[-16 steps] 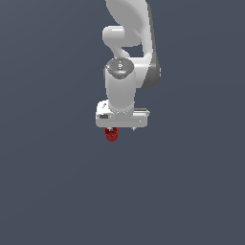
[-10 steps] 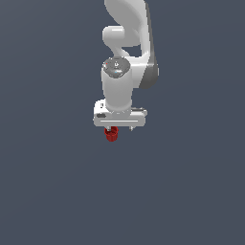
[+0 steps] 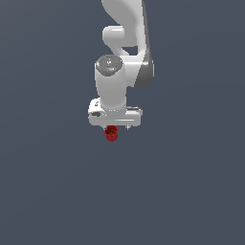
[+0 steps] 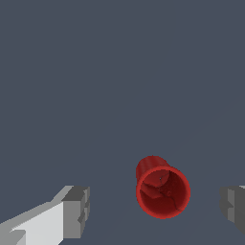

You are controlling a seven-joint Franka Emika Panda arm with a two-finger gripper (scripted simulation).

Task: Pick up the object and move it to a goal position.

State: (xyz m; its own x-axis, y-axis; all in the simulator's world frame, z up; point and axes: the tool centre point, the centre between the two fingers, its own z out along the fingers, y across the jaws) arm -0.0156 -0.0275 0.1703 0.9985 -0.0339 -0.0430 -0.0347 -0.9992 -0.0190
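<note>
The object, a tiny bright red cup (image 3: 111, 133) with a darker hollow top, sits on the plain grey surface just under the white hand in the exterior view. In the wrist view the cup (image 4: 162, 189) shows its open top and lies between the two grey fingertips, closer to one of them and touching neither. My gripper (image 4: 155, 210) is open, with one fingertip (image 4: 76, 210) well clear of the cup and the other fingertip (image 4: 234, 208) at the picture's edge. In the exterior view the gripper (image 3: 115, 127) is mostly hidden beneath the hand.
The white arm (image 3: 125, 43) rises above the hand in the exterior view. The grey surface (image 3: 191, 191) spreads around the cup with no other object in view.
The hand has shifted slightly toward the exterior view's left and now sits more directly over the cup. The cup has not moved.
</note>
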